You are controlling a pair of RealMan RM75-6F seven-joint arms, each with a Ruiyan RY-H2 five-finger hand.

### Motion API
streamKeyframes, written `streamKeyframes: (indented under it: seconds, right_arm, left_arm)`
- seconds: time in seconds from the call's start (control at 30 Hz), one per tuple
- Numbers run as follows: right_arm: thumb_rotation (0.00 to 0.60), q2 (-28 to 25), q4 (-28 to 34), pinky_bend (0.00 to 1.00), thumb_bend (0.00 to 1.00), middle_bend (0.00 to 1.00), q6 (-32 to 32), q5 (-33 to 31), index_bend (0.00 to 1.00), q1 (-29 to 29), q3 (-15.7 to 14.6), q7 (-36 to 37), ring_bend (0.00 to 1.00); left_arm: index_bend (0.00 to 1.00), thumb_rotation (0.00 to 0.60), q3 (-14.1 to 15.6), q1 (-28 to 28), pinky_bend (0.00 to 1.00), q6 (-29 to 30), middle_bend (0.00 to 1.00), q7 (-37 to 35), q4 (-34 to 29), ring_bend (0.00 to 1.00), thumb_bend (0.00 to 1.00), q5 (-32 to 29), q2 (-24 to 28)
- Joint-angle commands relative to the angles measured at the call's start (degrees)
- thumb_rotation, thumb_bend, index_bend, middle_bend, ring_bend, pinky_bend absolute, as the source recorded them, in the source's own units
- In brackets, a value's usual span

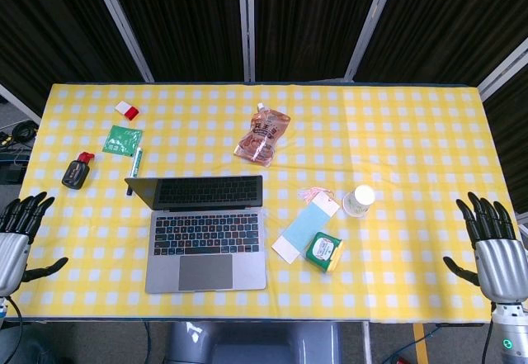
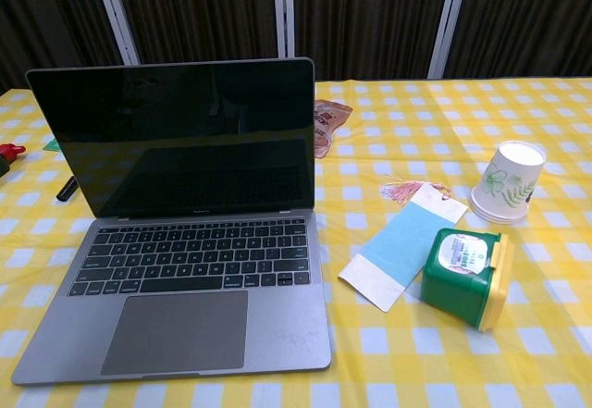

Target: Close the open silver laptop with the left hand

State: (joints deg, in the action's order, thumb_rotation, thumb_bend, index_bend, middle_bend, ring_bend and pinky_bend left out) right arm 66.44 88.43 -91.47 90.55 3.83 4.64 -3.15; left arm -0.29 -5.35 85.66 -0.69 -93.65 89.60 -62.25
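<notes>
Silver laptop (image 1: 206,236) with its dark screen upright sits open on your yellow checkered tablecloth (image 1: 412,133), left of centre. Your left hand (image 1: 18,232) hovers at the left table edge, fingers spread, holding nothing. Your right hand (image 1: 493,244) waits far right, fingers also spread.

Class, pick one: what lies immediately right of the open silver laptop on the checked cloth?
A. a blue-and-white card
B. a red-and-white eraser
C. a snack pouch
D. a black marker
A: the blue-and-white card lies just right of the laptop, beside the green box.
</notes>
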Motion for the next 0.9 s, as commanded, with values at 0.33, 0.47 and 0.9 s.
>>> streamKeyframes:
  seconds: [0.33, 0.47, 0.9]
  right_arm:
    - [0.6, 0.0, 0.3, 0.0, 0.0, 0.0, 1.0, 0.4, 0.0, 0.3, -0.5, -0.3, 0.0]
    - [0.6, 0.1, 0.3, 0.0, 0.0, 0.0, 1.8, -0.1, 0.0, 0.6, -0.5, -0.9, 0.0]
    - [0.6, 0.7, -0.5, 0.0, 0.0, 0.0, 4.2, -3.6, 0.0, 1.4, 0.8, -2.0, 0.0]
  left_arm:
    - [0.0, 0.6, -0.4, -3.6, 0.0, -6.0, 0.0, 0.5, -6.3, 0.0, 0.44, -0.7, 2.5]
    - [0.0, 0.6, -3.3, -8.1, 0.0, -11.1, 0.0, 3.2, -12.5, 0.0, 0.96, -2.6, 4.9]
    - [0.0, 0.6, -15.4, -27.2, 0.0, -32.8, 0.0, 13.2, -23.4, 0.0, 1.0, -23.2, 12.3]
